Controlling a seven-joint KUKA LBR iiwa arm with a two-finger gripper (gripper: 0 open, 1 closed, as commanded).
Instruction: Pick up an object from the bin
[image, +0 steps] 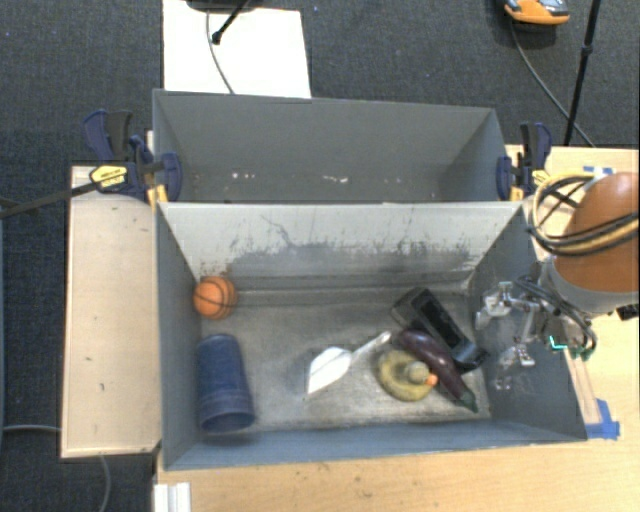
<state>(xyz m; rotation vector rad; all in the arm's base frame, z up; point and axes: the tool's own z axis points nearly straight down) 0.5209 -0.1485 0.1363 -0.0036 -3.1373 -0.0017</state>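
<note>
Six loose things lie in the grey metal bin (330, 240): blue plastic cup (222, 383) on its side at left, black oblong block (432, 315), dark purple aubergine (440, 362), yellow rounded toy (403, 378), white scoop (330, 368), small orange ball (213, 297). The gripper (508, 335) hangs over the right wall — just beside block and aubergine (its spread: cannot tell).

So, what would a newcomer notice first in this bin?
Probably the orange ball at the left, bright against the grey bin. Next, the blue cup lying on its side in front of it. At the right, the gripper hangs beside a heap of dark things.
</note>
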